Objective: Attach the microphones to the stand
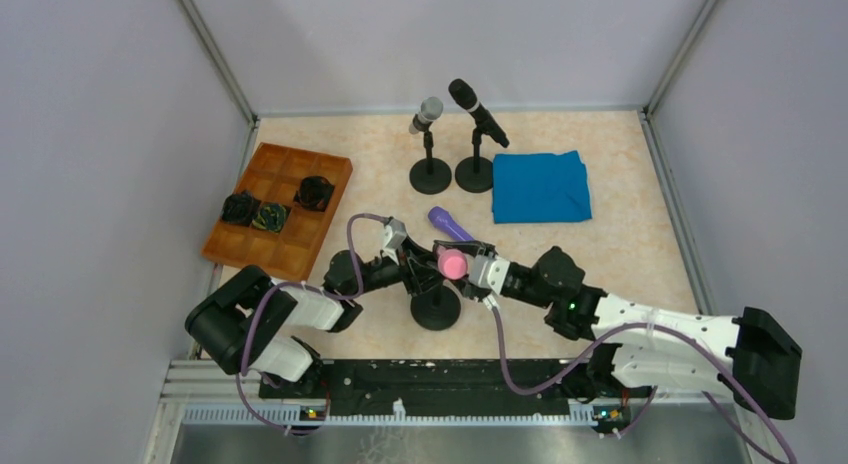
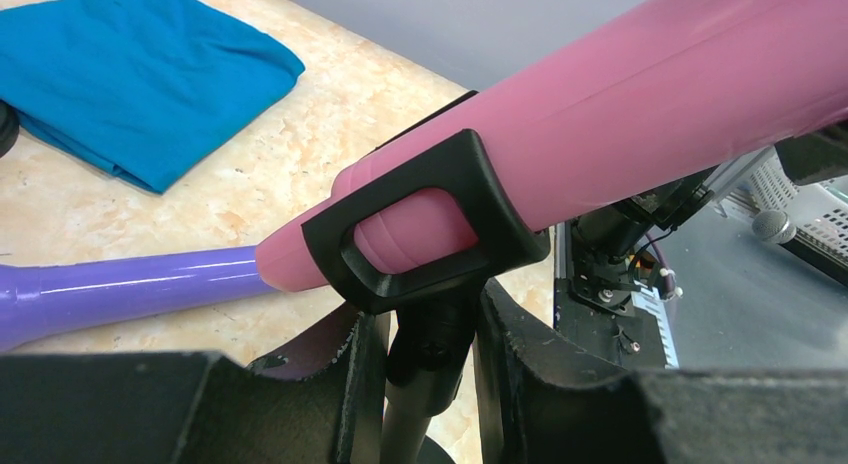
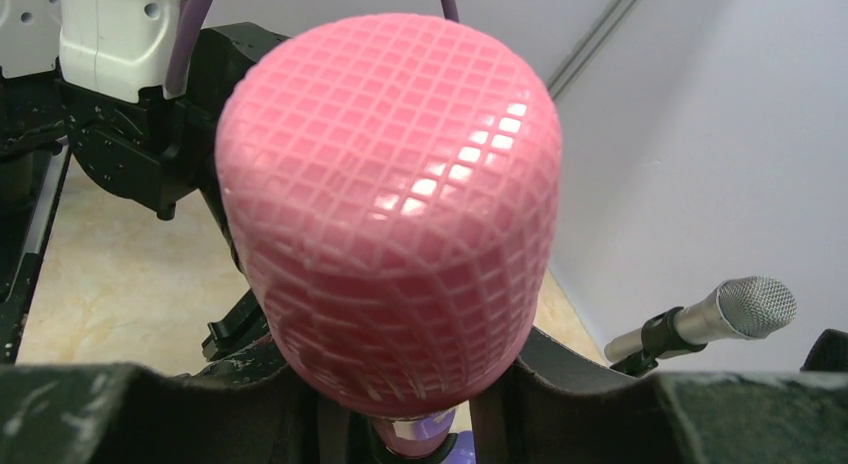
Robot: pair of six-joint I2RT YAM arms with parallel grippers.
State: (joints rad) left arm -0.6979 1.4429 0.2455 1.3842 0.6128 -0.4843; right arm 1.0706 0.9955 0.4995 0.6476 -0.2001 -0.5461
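Observation:
The pink microphone (image 1: 452, 264) lies tilted in the black clip (image 2: 430, 234) of a stand (image 1: 436, 306) at the near middle of the table. My right gripper (image 1: 472, 266) is shut on its body just behind the meshed head (image 3: 390, 204). My left gripper (image 2: 430, 379) is shut on the stand's post right under the clip. The pink tail end pokes out of the clip. Just beyond it, the purple microphone (image 1: 450, 224) lies flat on the table. At the back, the silver-grey microphone (image 1: 427, 114) and the black microphone (image 1: 476, 109) each sit on a stand of their own.
A folded blue cloth (image 1: 540, 186) lies at the back right, beside the two rear stands. A brown compartment tray (image 1: 268, 244) with dark rosette-like items stands at the left. Grey walls close in the table on three sides.

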